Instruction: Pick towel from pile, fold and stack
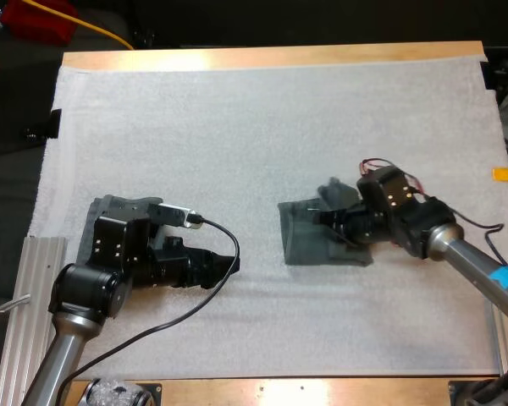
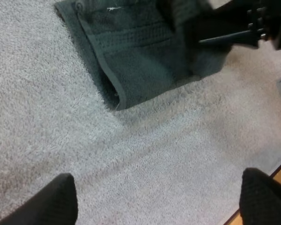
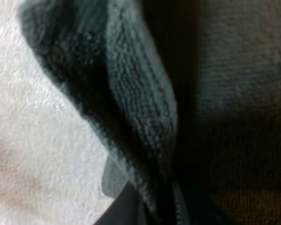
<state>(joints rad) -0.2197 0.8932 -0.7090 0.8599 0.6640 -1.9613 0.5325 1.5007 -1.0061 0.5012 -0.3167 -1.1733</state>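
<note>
My right end effector (image 1: 337, 222) gripped the grey-green towel (image 1: 306, 238); my left end effector (image 1: 210, 266) hung wide open, holding nothing.

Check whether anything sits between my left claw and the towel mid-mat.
Nothing visible: only bare mat lies between the open left claw and the towel. The right claw grips the towel.

So, a fuzzy white mat (image 1: 262, 110) covers most of the light wooden table (image 1: 271, 57) — bare wood shows along the far and near edges. A ribbed silver metal rail (image 1: 25, 275) sits beside the mat's near-left edge, a yellow cable (image 1: 102, 30) beyond the far-left corner.
</note>
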